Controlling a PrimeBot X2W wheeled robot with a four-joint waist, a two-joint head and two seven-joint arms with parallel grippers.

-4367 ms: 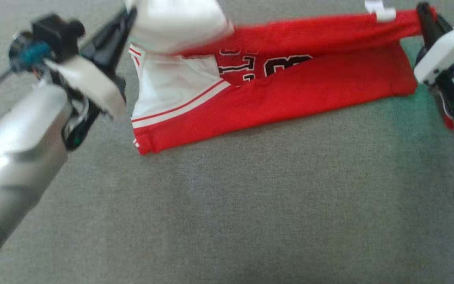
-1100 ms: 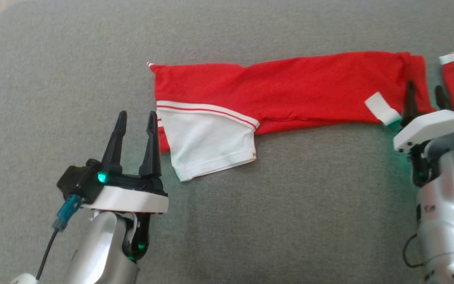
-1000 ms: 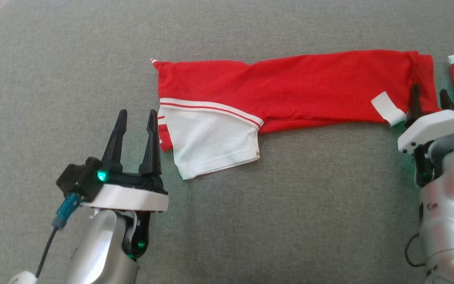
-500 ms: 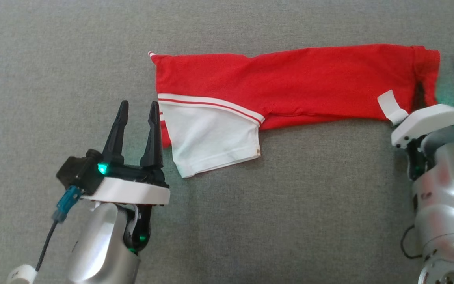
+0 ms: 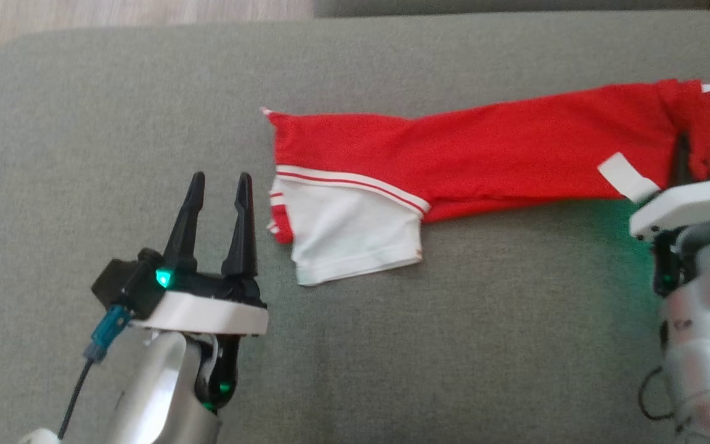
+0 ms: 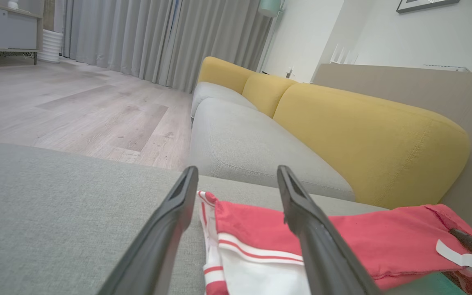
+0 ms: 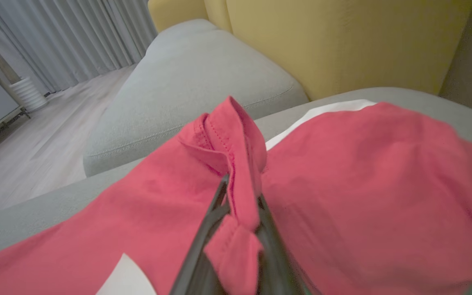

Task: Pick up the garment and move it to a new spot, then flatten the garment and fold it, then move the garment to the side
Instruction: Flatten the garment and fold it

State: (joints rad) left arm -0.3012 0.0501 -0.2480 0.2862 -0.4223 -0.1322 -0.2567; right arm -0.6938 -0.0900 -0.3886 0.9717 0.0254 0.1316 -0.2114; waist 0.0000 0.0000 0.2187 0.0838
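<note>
The garment (image 5: 484, 154) lies on the grey cushion (image 5: 392, 345) as a long, narrow folded band, running from the middle of the head view nearly to its right edge, red on top with one white panel (image 5: 355, 234) sticking out below its left end. The fold looks partly made, so I judge this to be the folding step, with a further fold or the move to the side to come. The right gripper (image 5: 688, 154) sits at the band's right end, its jaws closed on a bunched red hem, which the right wrist view shows pinched between the two fingers and standing up above them. The left gripper (image 5: 220, 179) hovers above the cushion just beside the white panel, jaws wide apart, holding nothing and not touching the cloth. The next move probably calls for the right gripper alone to carry its end over toward the white panel, folding the band in half, while the left gripper stays open and empty. Count: two garments, one white panel showing, one white tag (image 5: 626, 176) near the right end, two grippers, four fingers.
</note>
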